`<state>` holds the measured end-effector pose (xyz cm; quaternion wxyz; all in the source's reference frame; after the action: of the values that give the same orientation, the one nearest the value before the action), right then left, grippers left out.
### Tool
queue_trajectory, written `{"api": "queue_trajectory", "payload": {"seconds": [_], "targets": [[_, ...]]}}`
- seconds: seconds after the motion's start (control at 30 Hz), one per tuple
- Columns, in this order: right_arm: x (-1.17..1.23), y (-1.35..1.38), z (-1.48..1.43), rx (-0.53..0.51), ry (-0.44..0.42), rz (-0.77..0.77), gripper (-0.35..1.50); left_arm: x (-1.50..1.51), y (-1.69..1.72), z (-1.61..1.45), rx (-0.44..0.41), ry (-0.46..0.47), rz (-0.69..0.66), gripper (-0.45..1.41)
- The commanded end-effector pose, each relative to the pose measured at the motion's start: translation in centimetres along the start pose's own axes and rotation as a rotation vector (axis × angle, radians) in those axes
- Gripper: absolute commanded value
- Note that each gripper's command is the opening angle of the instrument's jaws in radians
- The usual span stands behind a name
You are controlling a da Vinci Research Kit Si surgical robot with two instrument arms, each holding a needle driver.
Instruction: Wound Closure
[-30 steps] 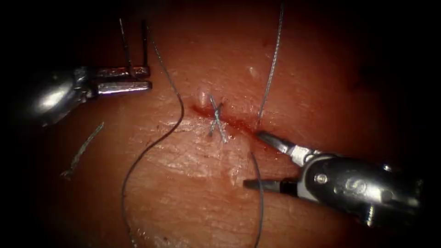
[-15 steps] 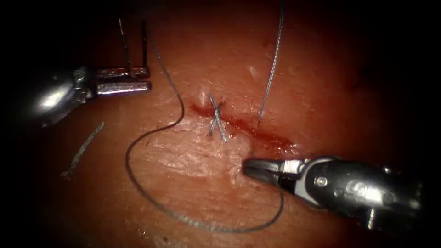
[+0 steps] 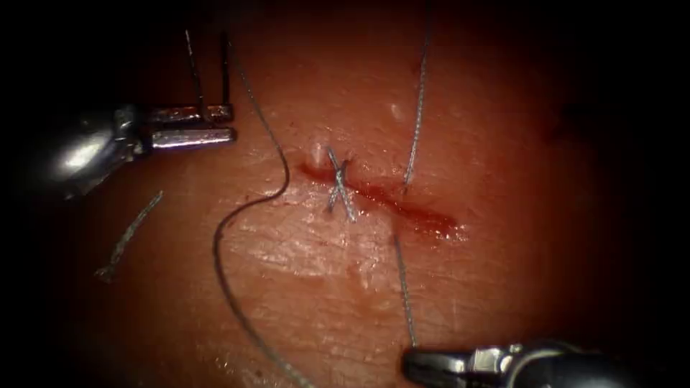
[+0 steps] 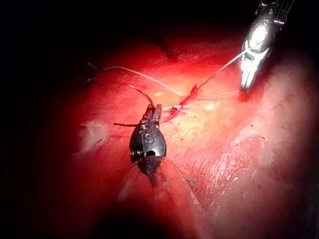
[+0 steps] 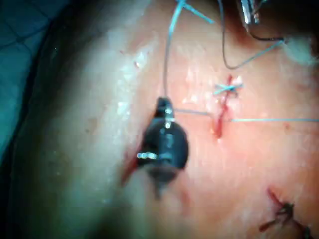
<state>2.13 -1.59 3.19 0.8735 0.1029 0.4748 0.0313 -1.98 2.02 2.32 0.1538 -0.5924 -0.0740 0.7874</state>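
Tissue (image 3: 503,144) lies mid-frame, its cut (image 3: 417,212) central, while at upper left the left tool (image 3: 233,123) grips the needle (image 3: 226,72) mid-curve, clear of tissue, and at bottom right the right tool (image 3: 408,359), clamped on thread (image 3: 402,287), draws it through, which next seems to call for gentle, even tension.

Polished, glossy metal left tool (image 3: 194,123), same shiny metal on right tool (image 3: 438,363), wet glistening tissue (image 3: 302,251), fine braided matt thread (image 3: 244,215), glossy red fluid (image 3: 402,205).

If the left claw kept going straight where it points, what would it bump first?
Probably the thread just ahead of the left claw, though the claw might pass above it; depth is unclear.
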Motion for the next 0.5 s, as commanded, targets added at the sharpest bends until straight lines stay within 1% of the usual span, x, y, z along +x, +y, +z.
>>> {"api": "queue_trajectory", "payload": {"seconds": [0.03,0.3,0.37,0.5], "targets": [[0.04,-0.10,0.13,0.019,0.002,0.001,-0.35,-0.03,-0.03,0.06,-0.001,0.002,0.002,-0.45],[0.22,-0.42,0.31,0.155,0.023,-0.008,-0.35,-0.04,-0.04,0.04,-0.003,0.002,0.002,-0.45],[0.27,-0.46,0.33,0.179,0.023,-0.005,-0.35,-0.04,-0.04,0.04,-0.003,0.002,0.003,-0.45],[0.31,-0.52,0.36,0.229,0.053,-0.014,-0.35,-0.04,-0.05,0.03,-0.005,-0.001,0.003,-0.45]]}}
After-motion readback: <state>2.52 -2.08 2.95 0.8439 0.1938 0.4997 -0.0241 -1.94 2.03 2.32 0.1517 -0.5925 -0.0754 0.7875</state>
